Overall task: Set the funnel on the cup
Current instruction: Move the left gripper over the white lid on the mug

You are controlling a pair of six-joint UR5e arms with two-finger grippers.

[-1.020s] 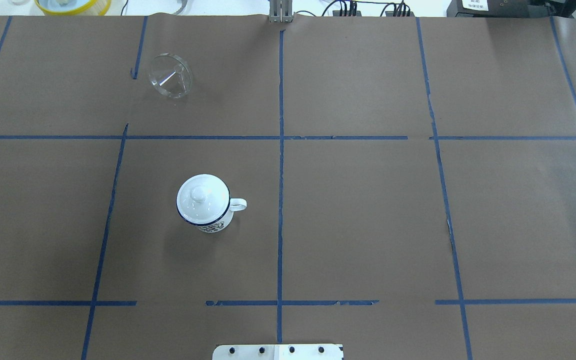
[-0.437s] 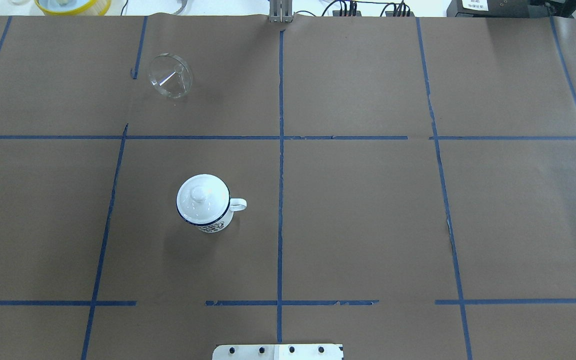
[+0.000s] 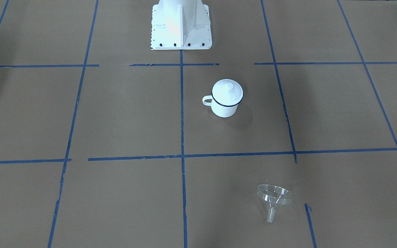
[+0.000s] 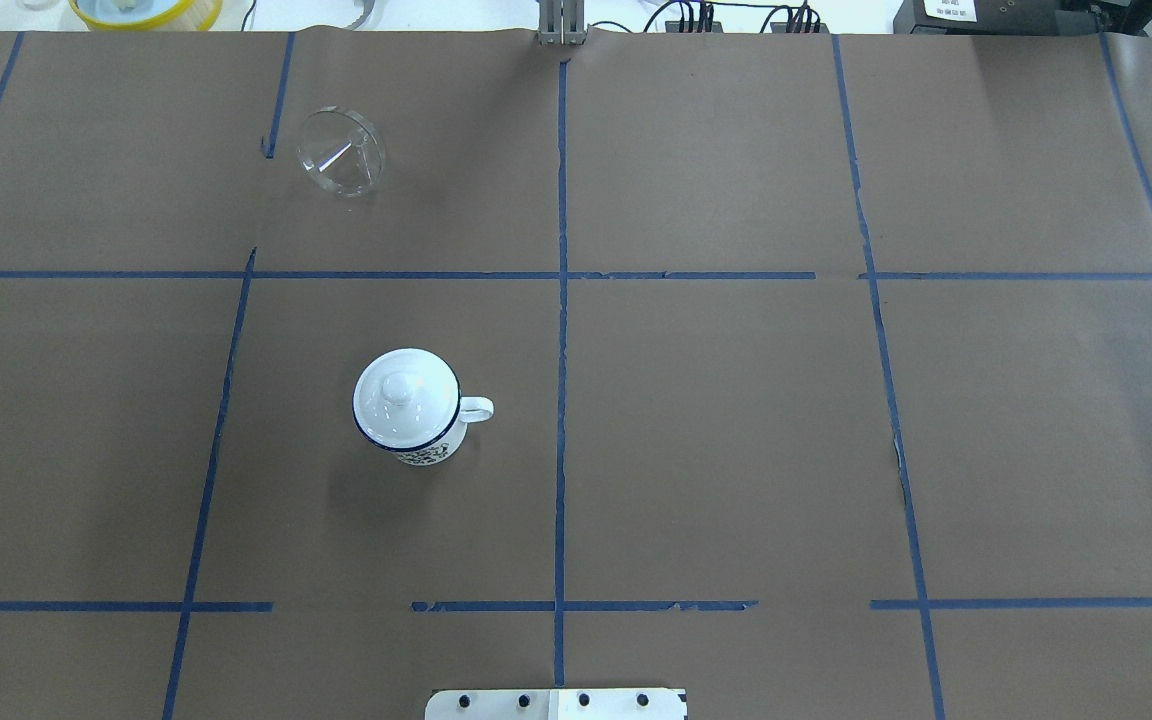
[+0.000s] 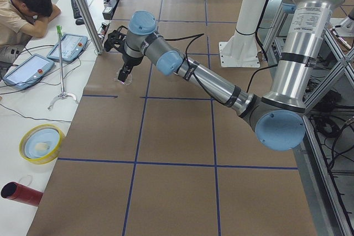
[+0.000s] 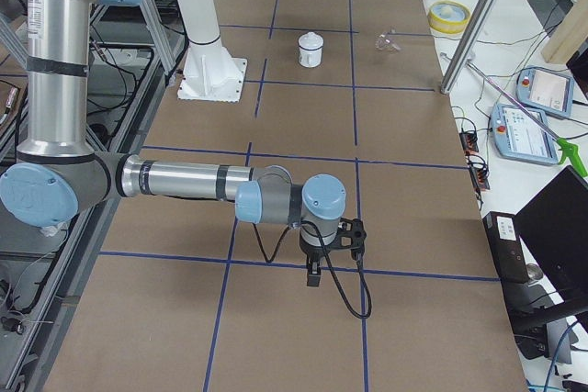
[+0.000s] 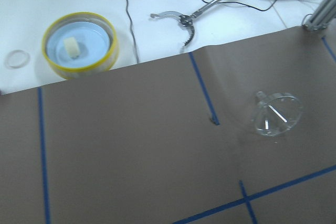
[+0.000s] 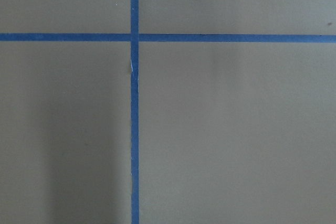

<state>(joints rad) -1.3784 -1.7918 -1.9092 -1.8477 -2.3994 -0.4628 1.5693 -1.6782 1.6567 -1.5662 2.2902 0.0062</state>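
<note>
Funnel [image 4: 341, 152] lies on its side at the far left of the bench [image 4: 736, 400], well apart from the cup [image 3: 224, 109], whose lid [image 3: 227, 91] is on. The fingers of the left gripper [image 5: 122, 76] and right gripper [image 6: 314, 276] are spread.

Your robot's left arm [image 5: 213, 84] shows silver tubes, dark grey joints and pale blue round caps, a printed label [image 5: 303, 23] on its upper tube and a black cable [image 5: 188, 48] looping along the forearm. The right arm [image 6: 179, 179] wears the same colours. The left gripper [image 5: 123, 77] and right gripper [image 6: 314, 279] are black. The white pedestal [image 3: 180, 24] carries dark screws [image 3: 175, 44] along its base plate's edge.
</note>
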